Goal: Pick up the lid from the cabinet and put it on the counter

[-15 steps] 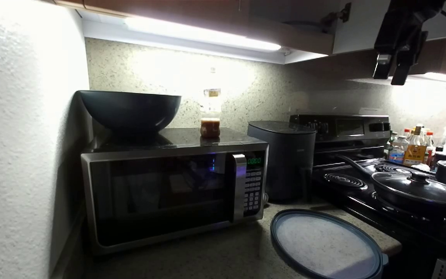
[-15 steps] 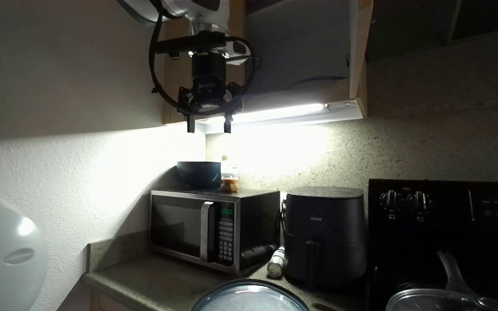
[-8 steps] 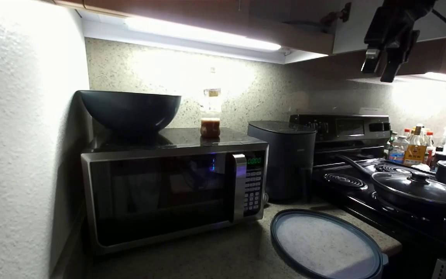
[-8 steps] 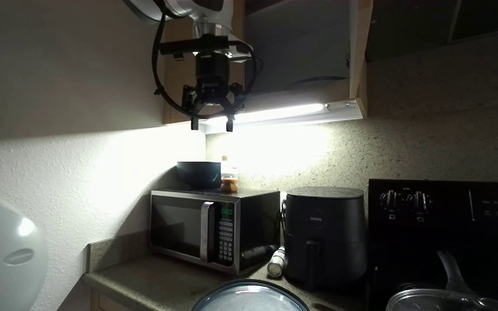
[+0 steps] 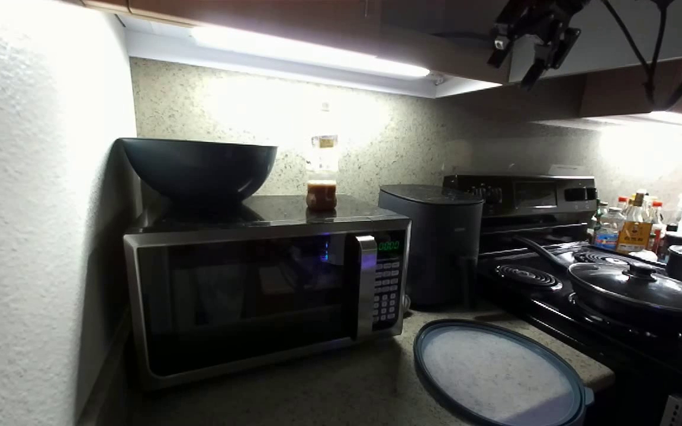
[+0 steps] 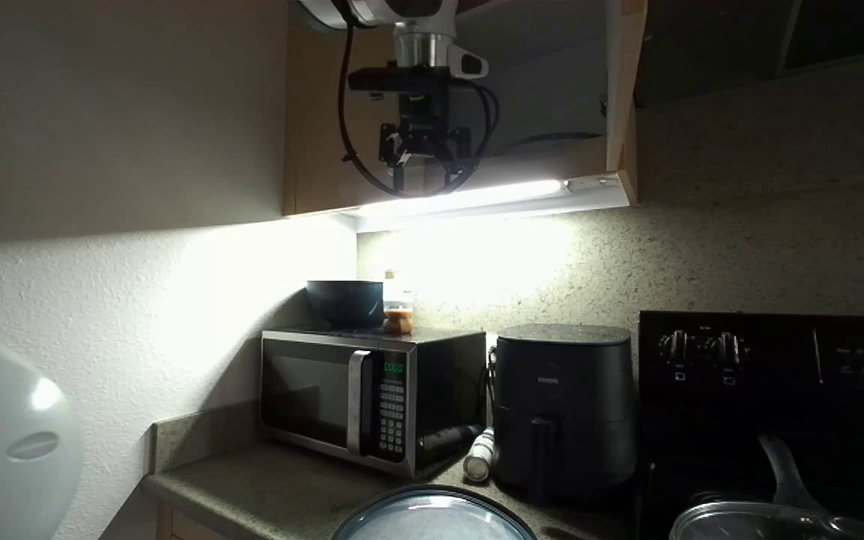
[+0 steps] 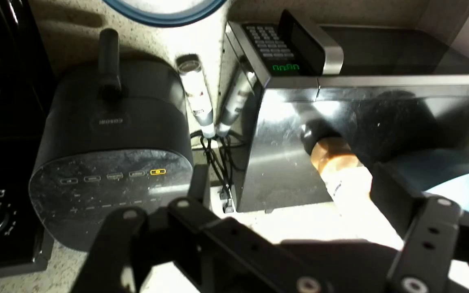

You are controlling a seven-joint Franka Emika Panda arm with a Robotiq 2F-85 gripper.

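One lid lies inside the open overhead cabinet point(image 6: 589, 159); only its thin dark rim point(image 6: 552, 138) shows, low on the right side. A near-identical disc point(image 5: 498, 373) with a pale see-through centre and dark bluish rim is over the counter point(image 5: 317, 384). It also shows in an exterior view point(image 6: 436, 517) and at the top of the wrist view point(image 7: 165, 18). My gripper point(image 6: 424, 182) is open and empty in front of the cabinet, left of the lid there. In the wrist view the fingers point(image 7: 293, 183) are wide apart with nothing held between them.
A microwave point(image 6: 319, 397) carries a dark bowl point(image 5: 199, 171) and a bottle point(image 5: 321, 195). A black air fryer point(image 6: 563, 420) stands beside it, then the stove with a lidded pan point(image 5: 643, 290). The open cabinet door point(image 6: 625, 82) sticks out right of the gripper. A light strip point(image 6: 484, 196) runs below.
My gripper has moved up and toward the cabinet: rightward in one exterior view, leftward in the other. Its fingers stay open. The disc over the counter and the lid in the cabinet have not moved.
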